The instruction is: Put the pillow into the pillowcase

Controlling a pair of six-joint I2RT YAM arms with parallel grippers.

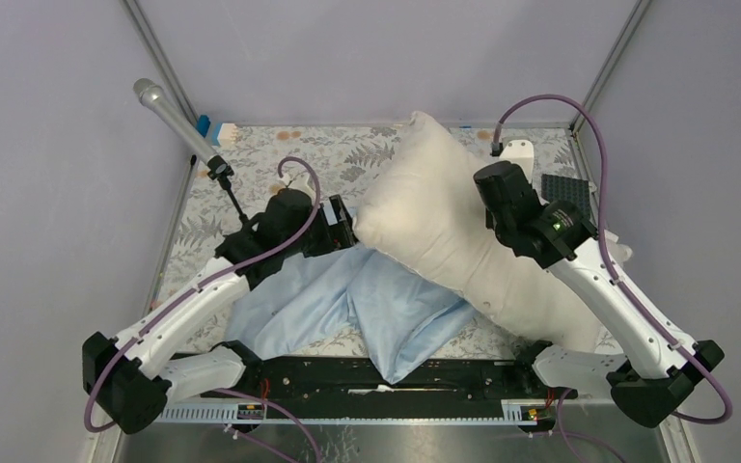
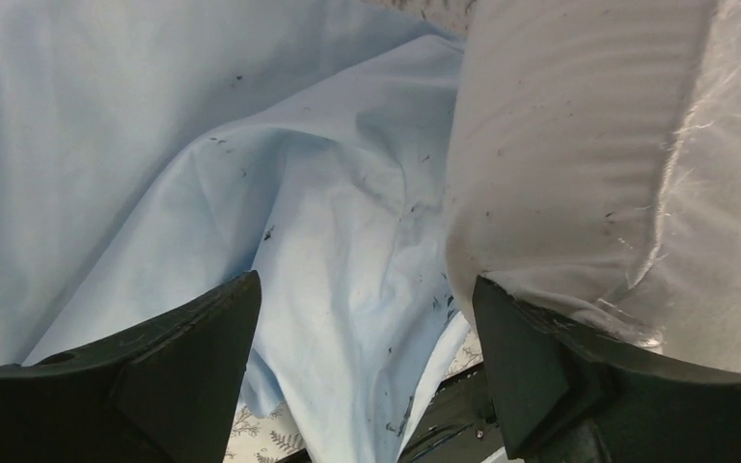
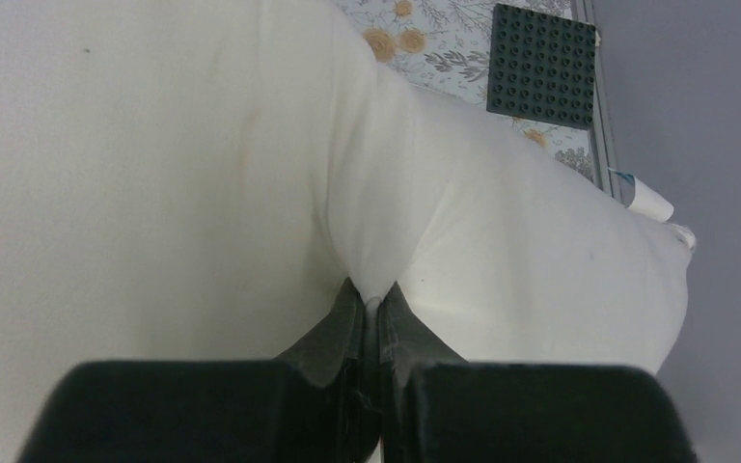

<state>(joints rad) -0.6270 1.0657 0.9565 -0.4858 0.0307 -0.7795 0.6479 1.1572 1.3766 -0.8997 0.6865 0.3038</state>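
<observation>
- The floral-printed tablecloth (image 1: 251, 154) covers the table; its pale grey leaf pattern shows across the upper left of the top view.
- The pillow (image 1: 434, 222), plump, cream and matte, lies diagonally from the upper centre to the lower right of the top view. Its lower edge overlaps the blue fabric.
- The pillowcase (image 1: 347, 309), thin, light blue and faintly shiny, lies crumpled in broad folds at the lower centre of the top view, partly under the pillow.
- The right gripper (image 3: 374, 294) has its black jaws pressed together on a small pinched ridge of the pillow's fabric, which creases upward from the tips.
- The left gripper (image 2: 362, 299) has its jaws spread wide with nothing clamped. Wrinkled pillowcase lies beneath the gap, and the pillow's rounded end bulges over the finger on the right of the left wrist view.
- A microphone (image 1: 169, 116) with a silver metal barrel slants at the upper left.
- A dark studded building baseplate (image 3: 543, 66), square and flat, lies on the cloth at the upper right of the right wrist view.
</observation>
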